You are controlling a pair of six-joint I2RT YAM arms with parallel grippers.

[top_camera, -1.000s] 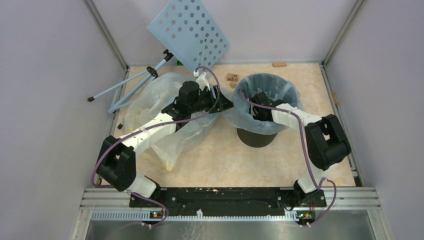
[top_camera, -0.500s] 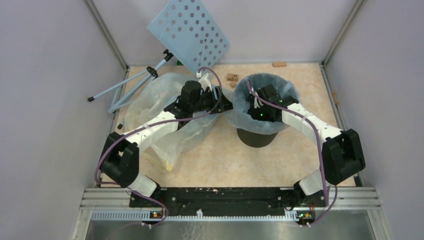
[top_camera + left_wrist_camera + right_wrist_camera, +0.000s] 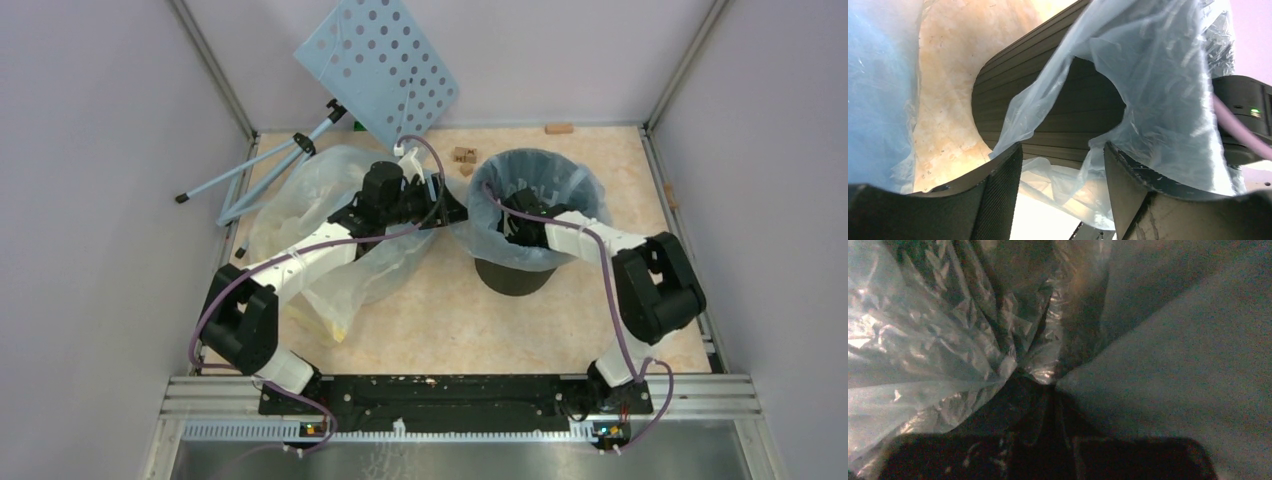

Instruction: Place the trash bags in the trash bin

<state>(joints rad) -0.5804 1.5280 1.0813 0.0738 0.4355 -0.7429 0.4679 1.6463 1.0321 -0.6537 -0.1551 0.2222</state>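
The black trash bin (image 3: 515, 276) stands at the middle right of the table. A light-blue trash bag (image 3: 578, 176) lines it and drapes over the rim. My left gripper (image 3: 452, 207) is at the bin's left side, open. In the left wrist view (image 3: 1063, 150) a fold of the bag (image 3: 1158, 75) hangs between its spread fingers, in front of the bin's ribbed wall (image 3: 1058, 115). My right gripper (image 3: 512, 226) reaches down inside the bin. In the dark right wrist view (image 3: 1043, 387) it looks shut on gathered bag film (image 3: 923, 340).
A big clear yellowish sack (image 3: 305, 210) lies under my left arm. A pale-blue perforated panel (image 3: 380, 62) on a tripod stand (image 3: 262, 168) leans at the back left. Small wooden blocks (image 3: 463, 155) lie behind the bin. Walls close three sides.
My right arm rose a little half a second ago, then went back down in the bin. My left arm has barely moved.
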